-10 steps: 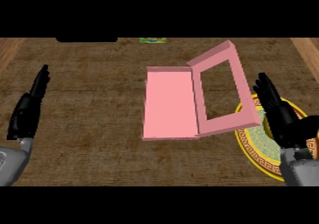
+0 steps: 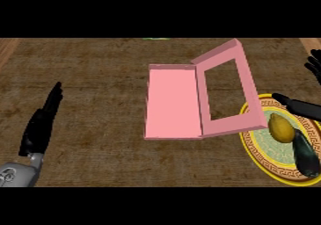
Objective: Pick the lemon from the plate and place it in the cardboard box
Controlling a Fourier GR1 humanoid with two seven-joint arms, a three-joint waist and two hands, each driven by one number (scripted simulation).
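The right hand (image 2: pixel 304 110) has swung to the plate's edge, fingers spread clear of the lemon (image 2: pixel 281 127), not gripping it yet. The pink box (image 2: pixel 172 103) waits in the middle; the left hand (image 2: pixel 42 121) rests open.

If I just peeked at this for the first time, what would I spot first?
Probably the big pink box in the middle of the brown counter, with its lid flipped open to the right. Next, the yellow lemon on the gold-rimmed plate at the lower right, with the black right hand spread clear of it. The left hand rests open at the left, fingers up.
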